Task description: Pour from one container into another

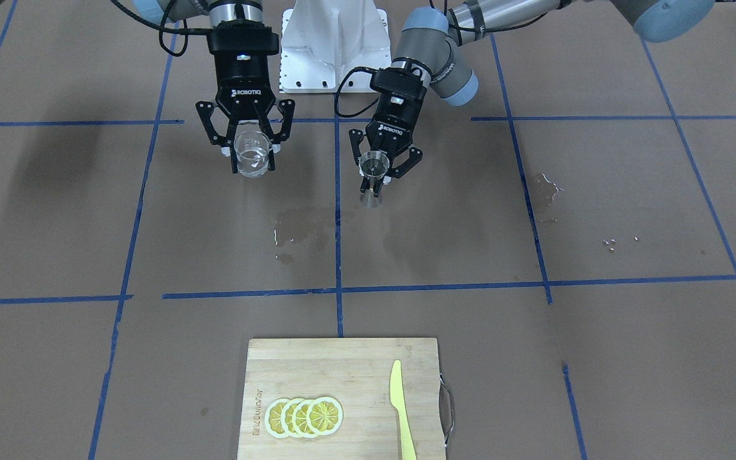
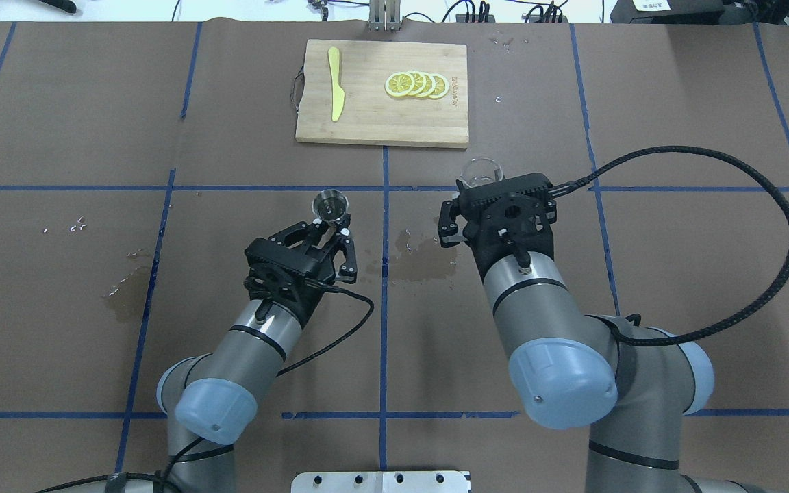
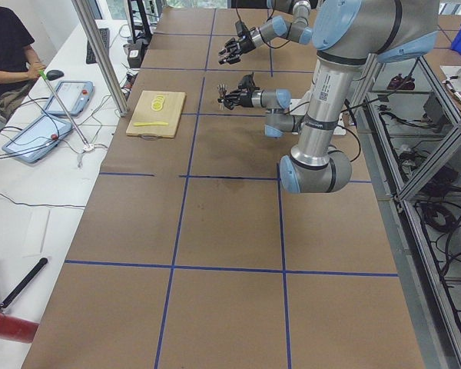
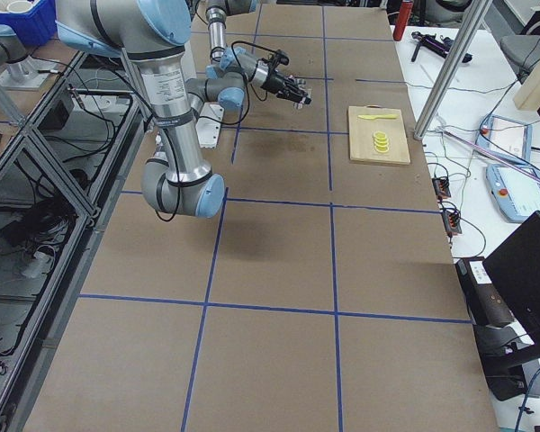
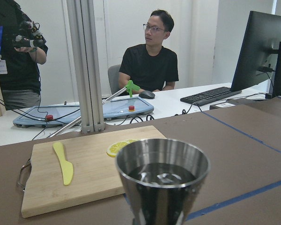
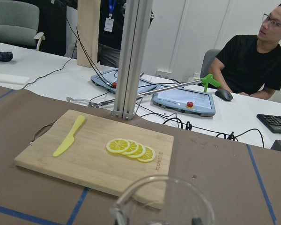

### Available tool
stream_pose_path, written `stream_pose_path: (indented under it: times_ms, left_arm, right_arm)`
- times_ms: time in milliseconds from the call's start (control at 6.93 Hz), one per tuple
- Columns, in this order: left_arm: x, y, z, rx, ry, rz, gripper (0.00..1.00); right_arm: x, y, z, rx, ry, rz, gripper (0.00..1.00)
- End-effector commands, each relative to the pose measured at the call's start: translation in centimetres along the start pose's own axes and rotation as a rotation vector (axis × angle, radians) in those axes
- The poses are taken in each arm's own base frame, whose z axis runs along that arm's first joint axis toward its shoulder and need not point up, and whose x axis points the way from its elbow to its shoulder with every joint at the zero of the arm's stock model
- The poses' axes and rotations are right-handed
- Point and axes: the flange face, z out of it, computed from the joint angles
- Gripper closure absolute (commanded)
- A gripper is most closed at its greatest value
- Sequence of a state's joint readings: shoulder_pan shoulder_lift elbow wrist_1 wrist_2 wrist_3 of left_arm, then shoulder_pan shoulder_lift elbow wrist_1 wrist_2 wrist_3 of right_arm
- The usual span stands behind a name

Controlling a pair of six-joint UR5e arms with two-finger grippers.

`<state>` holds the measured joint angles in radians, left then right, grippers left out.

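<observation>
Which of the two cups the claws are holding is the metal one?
The jigger in the left claw: grey steel, hourglass-shaped. The glass in the right claw is clear.

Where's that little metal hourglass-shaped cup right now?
In the overhead view, the small grey steel hourglass-shaped jigger is just left of the centre blue tape line, gripped by the left gripper, with the wooden cutting board beyond it.

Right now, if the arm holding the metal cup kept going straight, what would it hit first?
Probably the cutting board, near the lemon slices, though the left gripper might pass above it.
</observation>
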<state>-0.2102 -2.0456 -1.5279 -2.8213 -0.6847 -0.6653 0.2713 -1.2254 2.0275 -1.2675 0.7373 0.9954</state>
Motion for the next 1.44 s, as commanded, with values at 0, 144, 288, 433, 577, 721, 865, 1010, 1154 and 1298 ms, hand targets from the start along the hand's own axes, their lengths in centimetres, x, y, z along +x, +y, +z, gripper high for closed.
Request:
stream_pose_path:
  times_ms: [0, 144, 288, 433, 577, 721, 865, 1010, 1154, 1298]
  left_arm:
    - [-10.2, 2.1, -5.1, 0.060, 0.041, -0.088, 1.00]
    - [-14.8, 3.6, -7.2, 0.052, 0.030, -0.074, 1.00]
    - [-18.5, 4.8, -8.4, 0.027, -0.001, -0.036, 1.00]
    - [-22.3, 5.5, -10.1, 0.016, -0.019, -0.026, 1.00]
    - [-26.1, 6.2, -12.2, 0.005, -0.024, -0.045, 1.00]
    - [-27.8, 7.1, -13.1, -0.012, -0.036, -0.082, 1.00]
    - [-29.4, 9.2, -13.0, -0.032, -0.066, -0.084, 1.00]
    - [-29.6, 9.5, -13.0, -0.036, -0.070, -0.080, 1.00]
    - [-30.7, 10.6, -13.2, -0.051, -0.086, -0.055, 1.00]
    - [-30.9, 10.7, -13.1, -0.052, -0.089, -0.054, 1.00]
  right_arm:
    - [7.0, 4.3, 0.9, -0.030, -0.010, 0.039, 1.00]
    - [10.9, 6.1, 1.2, -0.028, 0.002, 0.037, 1.00]
    - [13.6, 7.3, 1.3, -0.033, 0.004, 0.039, 1.00]
    - [14.8, 7.7, 1.5, -0.048, 0.002, 0.042, 1.00]
    - [14.8, 7.6, 1.6, -0.045, 0.000, 0.048, 1.00]
    - [14.8, 7.7, 1.6, -0.046, 0.000, 0.048, 1.00]
    - [14.4, 7.4, 1.5, -0.043, -0.008, 0.054, 1.00]
    - [14.2, 7.4, 1.5, -0.044, -0.009, 0.054, 1.00]
    - [14.1, 7.3, 1.5, -0.042, -0.012, 0.057, 1.00]
    - [14.1, 7.4, 1.5, -0.043, -0.011, 0.056, 1.00]
